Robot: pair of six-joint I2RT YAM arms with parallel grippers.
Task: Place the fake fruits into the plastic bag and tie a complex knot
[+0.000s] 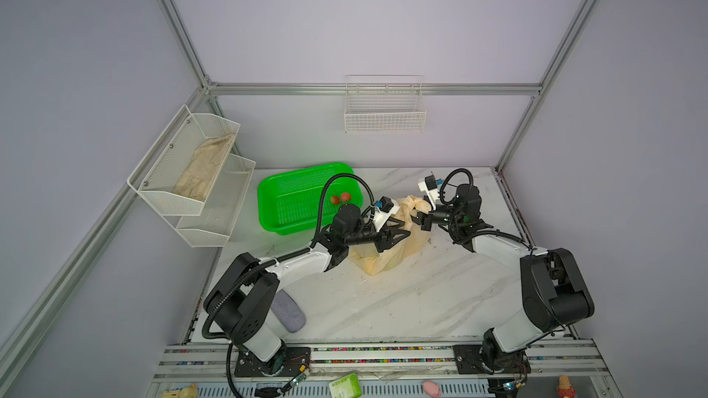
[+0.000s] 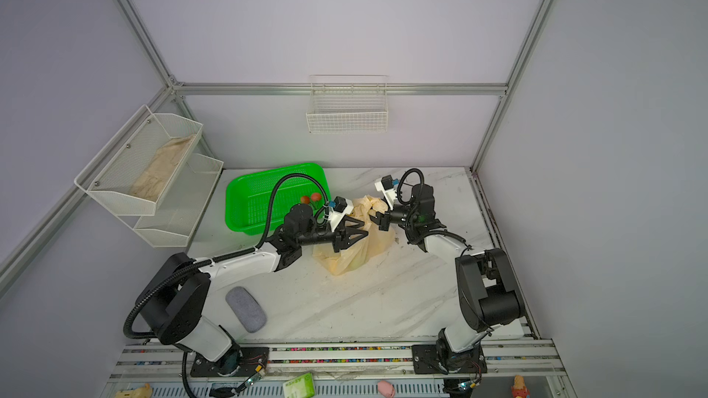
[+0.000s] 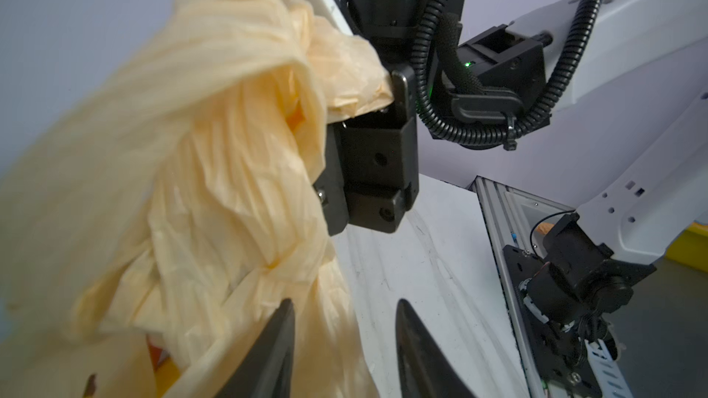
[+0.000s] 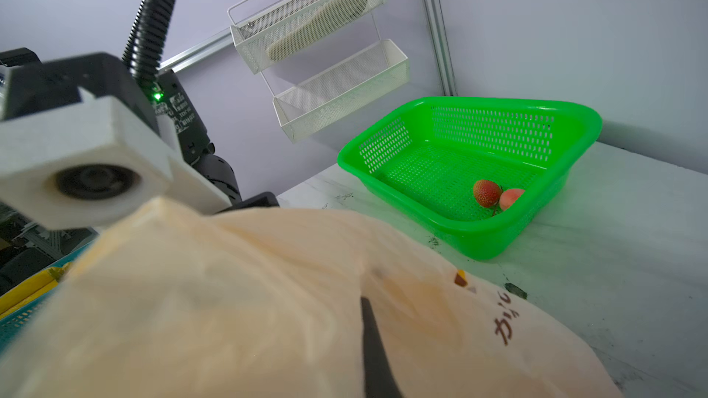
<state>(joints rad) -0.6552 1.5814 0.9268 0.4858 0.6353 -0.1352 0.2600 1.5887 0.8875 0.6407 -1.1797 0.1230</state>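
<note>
The plastic bag [image 1: 383,258] sits on the table just beside the green basket [image 1: 268,201], on the basket's open-table side, its body slumped and its top gathered into a rope of twisted film. In the left wrist view that rope [image 3: 237,116] rises from a pinched waist low on the bag and runs up and away from the basket to the right gripper [image 3: 383,109], whose jaws are pressed together on the end of the film. So the rope's long axis points from the bag's body toward the right arm, drawn fairly taut.

The left gripper [image 3: 344,302] hangs over the bag's body on the side nearer the basket, its fingers [image 3: 268,350] apart and clamped on nothing. Loose film brushes one finger, and bare table shows through the rest of the gap. The rope lies ahead of these fingers and somewhat to one side, crossing their line of reach instead of running along it.

As I judge it, the left arm is the nearer one to the free stretch of rope, and would need to reach forward until the film lies between its fingers before closing.

Inside the basket, a strawberry [image 4: 486,193] and a pale pink fruit [image 4: 511,198] lie touching, not in the bag.
</note>
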